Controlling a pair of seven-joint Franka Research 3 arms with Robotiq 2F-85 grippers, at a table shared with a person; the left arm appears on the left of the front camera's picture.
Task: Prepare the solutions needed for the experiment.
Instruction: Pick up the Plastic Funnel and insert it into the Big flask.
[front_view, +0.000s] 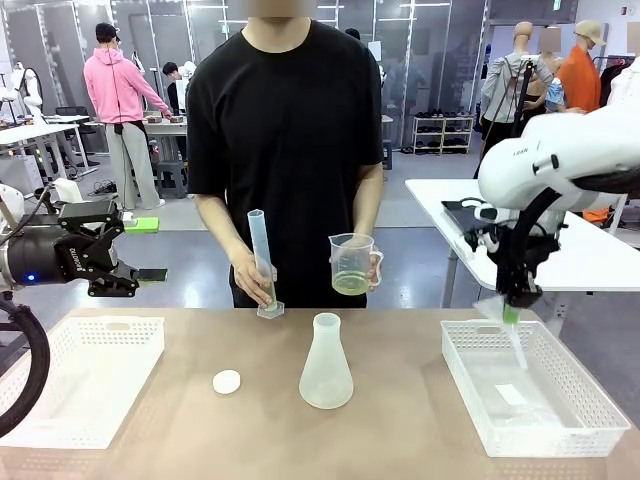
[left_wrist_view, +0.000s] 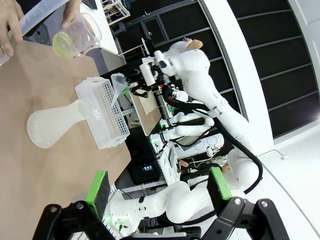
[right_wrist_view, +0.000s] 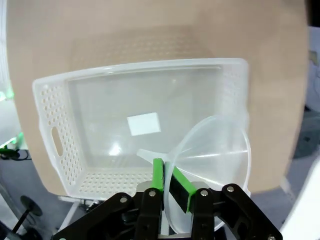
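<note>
Front view: solutions (front_view: 350, 285) near table edge (front_view: 420, 315)

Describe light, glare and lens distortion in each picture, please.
Front view: even ceiling light, sharp, only a faint shadow under the conical flask. Left wrist view: rolled sideways, and the wide lens bows the dark wall panels. Right wrist view: the white basket bulges from the lens, a small glare spot lies on its floor, and the clear funnel between the jaws hardly stands out.

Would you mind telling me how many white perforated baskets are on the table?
2. One basket sits at the left end of the table; the other basket sits at the right end, below the right gripper holding a clear funnel. None appears hidden.
</note>
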